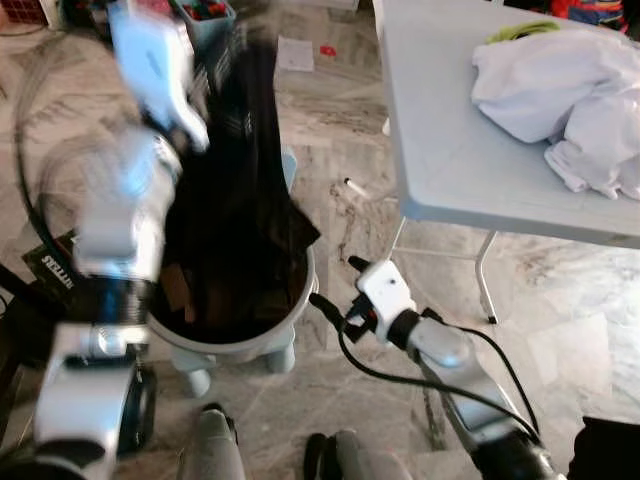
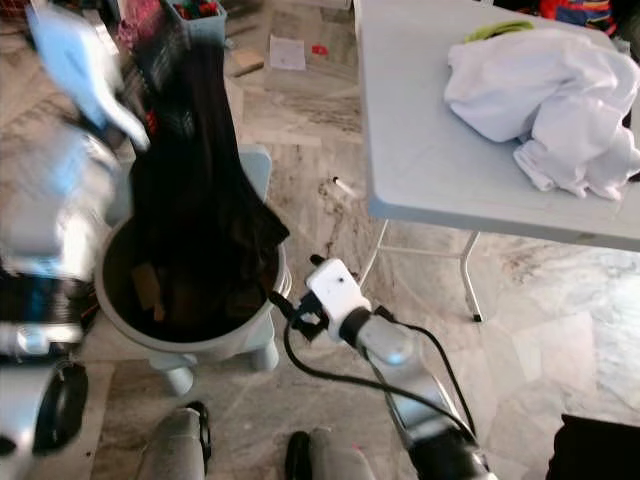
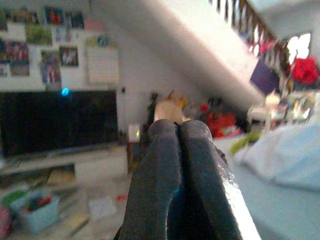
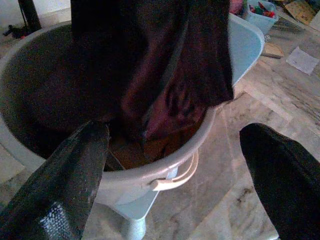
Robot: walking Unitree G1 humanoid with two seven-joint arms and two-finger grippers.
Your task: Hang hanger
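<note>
A long dark garment [image 1: 245, 190] hangs stretched from high up down into a grey tub [image 1: 240, 345]. My left arm [image 1: 150, 60] is raised and blurred beside the garment's top. My left gripper [image 3: 179, 125] is shut, its black fingers pressed together, and the cloth hangs below them out of the wrist camera's sight. My right gripper [image 1: 332, 282] is open at the tub's near right rim [image 4: 165, 170], its fingers [image 4: 65, 175] spread wide with nothing between them. No hanger can be made out on the garment.
A grey folding table [image 1: 440, 130] stands to the right with a heap of white clothes [image 1: 560, 90] and a yellow-green object [image 1: 520, 30]. The tub rests on a pale blue stool [image 1: 275, 360]. A marker [image 1: 355, 187] and paper [image 1: 295, 55] lie on the marble floor.
</note>
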